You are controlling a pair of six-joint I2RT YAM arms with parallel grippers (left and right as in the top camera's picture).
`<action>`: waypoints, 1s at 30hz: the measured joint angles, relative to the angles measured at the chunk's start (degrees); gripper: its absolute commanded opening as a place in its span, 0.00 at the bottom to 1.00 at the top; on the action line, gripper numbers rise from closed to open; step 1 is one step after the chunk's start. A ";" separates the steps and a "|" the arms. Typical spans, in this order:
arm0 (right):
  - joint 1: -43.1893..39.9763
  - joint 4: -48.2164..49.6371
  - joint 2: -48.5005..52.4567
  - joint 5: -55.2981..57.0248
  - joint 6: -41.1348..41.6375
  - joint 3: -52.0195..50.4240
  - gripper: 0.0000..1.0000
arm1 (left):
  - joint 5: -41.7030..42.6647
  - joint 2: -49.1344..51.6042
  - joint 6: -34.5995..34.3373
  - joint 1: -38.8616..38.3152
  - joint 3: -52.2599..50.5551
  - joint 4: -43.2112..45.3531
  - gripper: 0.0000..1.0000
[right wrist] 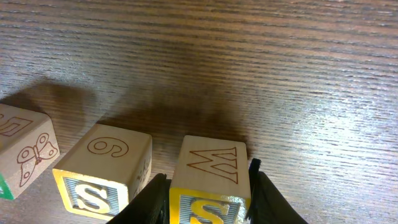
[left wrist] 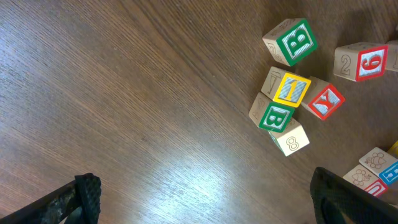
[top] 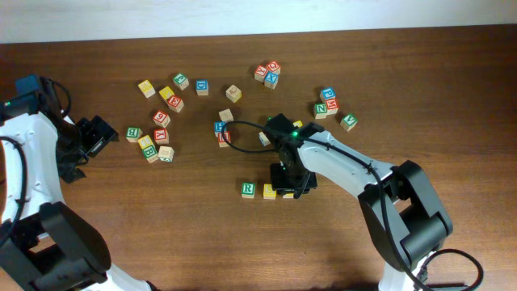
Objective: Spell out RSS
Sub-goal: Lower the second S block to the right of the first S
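R cube [top: 248, 190] and first S cube [top: 269, 191] sit in row. Second S cube [right wrist: 208, 180] just beside row end, btwn right gripper [right wrist: 208, 202] jaws, close each side, prob. to align it; clamped or freed: cannot tell. Left gripper [top: 97, 137] wide, idle.

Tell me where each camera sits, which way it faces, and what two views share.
Overhead: above the table, looking down; both arms, left gripper, right gripper show.
Left wrist: on the left arm, facing down at loose cubes; its spread fingers show.
Right wrist: low on the right arm, facing the S cubes; black fingers flank one.
Shared: overhead and right wrist both show the S cubes.
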 measured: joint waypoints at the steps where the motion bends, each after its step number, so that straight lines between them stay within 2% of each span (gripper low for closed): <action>1: 0.00 0.11 0.00 0.00 -0.04 0.00 0.29 | 0.00 0.00 0.00 0.00 0.00 0.00 0.99; 6: 0.00 0.61 0.00 0.00 -1.27 0.00 0.25 | 0.00 0.00 0.00 0.00 0.00 0.00 0.99; 30: 0.00 0.57 0.00 0.00 -1.53 0.00 0.26 | 0.00 0.00 0.00 0.00 0.00 0.00 0.99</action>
